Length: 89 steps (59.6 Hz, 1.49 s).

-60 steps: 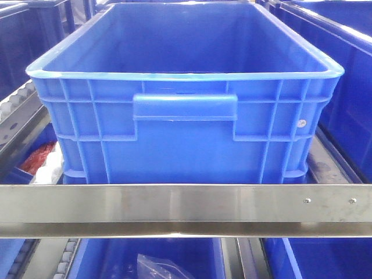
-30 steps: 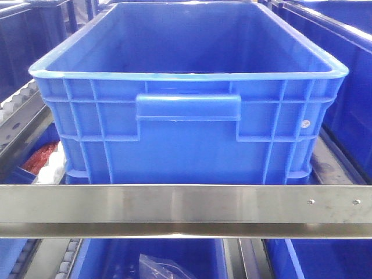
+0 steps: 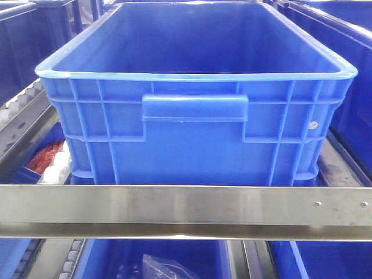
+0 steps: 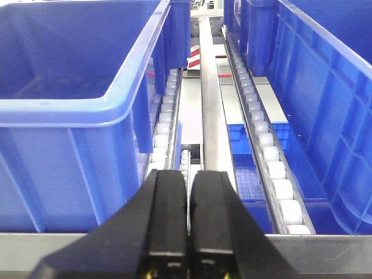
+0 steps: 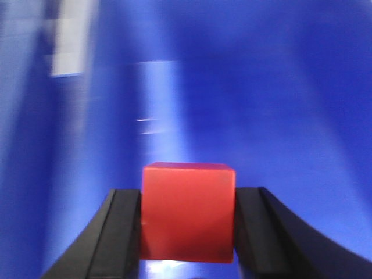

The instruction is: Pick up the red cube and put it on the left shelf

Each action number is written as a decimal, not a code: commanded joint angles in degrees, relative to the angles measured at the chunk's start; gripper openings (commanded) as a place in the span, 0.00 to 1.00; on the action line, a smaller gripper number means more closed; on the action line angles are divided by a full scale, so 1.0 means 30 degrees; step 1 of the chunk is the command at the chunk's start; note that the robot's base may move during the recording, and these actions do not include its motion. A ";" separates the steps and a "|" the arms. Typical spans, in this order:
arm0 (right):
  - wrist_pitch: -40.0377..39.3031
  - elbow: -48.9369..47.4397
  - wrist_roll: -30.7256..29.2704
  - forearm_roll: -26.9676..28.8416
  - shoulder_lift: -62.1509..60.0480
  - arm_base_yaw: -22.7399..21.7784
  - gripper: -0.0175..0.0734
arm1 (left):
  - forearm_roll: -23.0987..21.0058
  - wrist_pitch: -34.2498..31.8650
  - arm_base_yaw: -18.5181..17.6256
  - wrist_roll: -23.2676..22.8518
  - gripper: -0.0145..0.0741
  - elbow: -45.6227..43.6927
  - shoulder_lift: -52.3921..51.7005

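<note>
Right gripper point(image 5: 187, 224): its two black jaws squeeze the red cube point(image 5: 188, 210), one on each side.
Red cube: smooth, bright red, with flat faces and soft edges. It is up in the jaws, in front of a blurry blue wall.
Left gripper point(image 4: 189, 224): its two black jaws are pressed together with only a thin line between them. They hold nothing.
Left shelf point(image 3: 186, 204): a long, shiny metal rail runs across the front, brushed and grey, with two small screws near its right end.
Roller tracks point(image 4: 264, 145): rows of small white wheels sit in metal strips between the crates.
Big blue crate point(image 3: 195, 131): hard plastic with ribs on its sides, a flat handle bar on the front and a pale rounded rim. It stands just behind the rail.
Other blue crates point(image 4: 325, 99): they stand close on both sides and on the level below.
Clear plastic bag point(image 3: 165, 267): crumpled, in the lower crate.
Red thing point(image 3: 46, 158): low on the left, partly hidden.
Writing: cannot tell.
</note>
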 commanded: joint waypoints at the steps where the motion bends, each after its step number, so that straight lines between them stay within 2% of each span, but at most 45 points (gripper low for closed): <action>1: -0.2053 -0.0781 -0.0066 -0.0287 0.0049 -0.0678 0.26 | -0.0022 -0.1701 -0.0012 -0.0039 0.28 0.0469 -0.0275; 4: -0.2145 -0.0781 -0.0066 -0.0287 0.0226 -0.0816 0.28 | -0.0022 -0.1701 -0.0012 -0.0039 0.28 0.0469 -0.0275; 7: -0.2292 -0.0781 -0.0066 -0.0287 0.0363 -0.0856 0.36 | -0.0022 -0.1701 -0.0012 -0.0039 0.28 0.0469 -0.0275; 11: -0.2591 -0.0781 -0.0066 -0.0287 0.0469 -0.0856 0.56 | -0.0022 -0.1701 -0.0012 -0.0039 0.28 0.0469 -0.0275; 14: -0.2818 -0.0781 -0.0066 -0.0287 0.0540 -0.0856 0.75 | -0.0022 -0.1701 -0.0012 -0.0039 0.28 0.0469 -0.0275; 17: -0.2921 -0.0781 -0.0066 -0.0287 0.0565 -0.0856 0.89 | -0.0022 -0.1701 -0.0012 -0.0039 0.28 0.0469 -0.0275; 18: -0.2923 -0.0781 -0.0066 -0.0287 0.0565 -0.0856 0.90 | -0.0022 -0.1701 -0.0012 -0.0039 0.28 0.0469 -0.0275; 30: -0.2942 -0.0781 -0.0066 -0.0287 0.0535 -0.0822 0.81 | -0.0022 -0.1701 -0.0012 -0.0039 0.28 0.0469 -0.0275; 35: -0.2963 -0.0781 -0.0066 -0.0269 0.0286 -0.0598 0.75 | -0.0022 -0.1701 -0.0012 -0.0039 0.28 0.0469 -0.0275; 41: -0.3029 -0.0746 -0.0066 -0.0150 -0.0435 -0.0019 0.56 | -0.0022 -0.1701 -0.0012 -0.0039 0.28 0.0469 -0.0275; 47: -0.3029 -0.0746 -0.0066 -0.0150 -0.1627 0.0887 0.24 | -0.0022 -0.1701 -0.0012 -0.0039 0.28 0.0469 -0.0275; 48: -0.3055 -0.0725 -0.0066 -0.0123 -0.1830 0.1047 0.23 | -0.0022 -0.1701 -0.0012 -0.0039 0.28 0.0469 -0.0275; 51: -0.3313 -0.0601 -0.0066 -0.0125 -0.2649 0.1762 0.27 | -0.0022 -0.1701 -0.0012 -0.0039 0.28 0.0469 -0.0275; 60: -0.4273 0.0147 -0.0066 -0.0125 -0.4936 0.3962 0.25 | -0.0022 -0.1701 -0.0012 -0.0039 0.28 0.0469 -0.0275; 68: -0.4624 0.0717 -0.0066 -0.0125 -0.5945 0.5099 0.24 | -0.0022 -0.1701 -0.0012 -0.0039 0.28 0.0469 -0.0275; 89: -0.4634 0.0774 -0.0066 -0.0125 -0.6160 0.5334 0.24 | -0.0022 -0.1701 -0.0012 -0.0039 0.28 0.0469 -0.0275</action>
